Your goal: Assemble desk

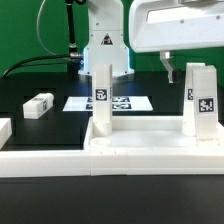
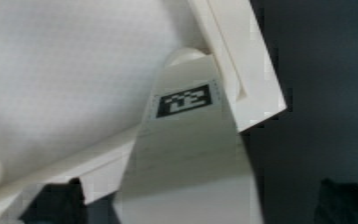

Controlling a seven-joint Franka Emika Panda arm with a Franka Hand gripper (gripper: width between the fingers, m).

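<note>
The white desk top (image 1: pixel 140 150) lies flat at the front of the black table. Three square white legs stand upright on it, one at the exterior view's left (image 1: pixel 102 95) and two at its right (image 1: pixel 203 100), each with a black-and-white tag. A fourth leg (image 1: pixel 38 105) lies loose on the table at the left. My gripper (image 1: pixel 170 67) hangs open just above and beside the top of a right leg. In the wrist view my gripper (image 2: pixel 197 205) is open, with dark fingertips (image 2: pixel 51 202) wide apart. A tagged leg (image 2: pixel 194 130) shows between them, rising from the desk top (image 2: pixel 69 80).
The marker board (image 1: pixel 105 103) lies behind the desk top. A long white rail (image 1: pixel 40 162) runs along the front left against the desk top. Another white piece (image 1: pixel 4 130) sits at the far left edge. The robot base (image 1: pixel 100 45) stands at the back.
</note>
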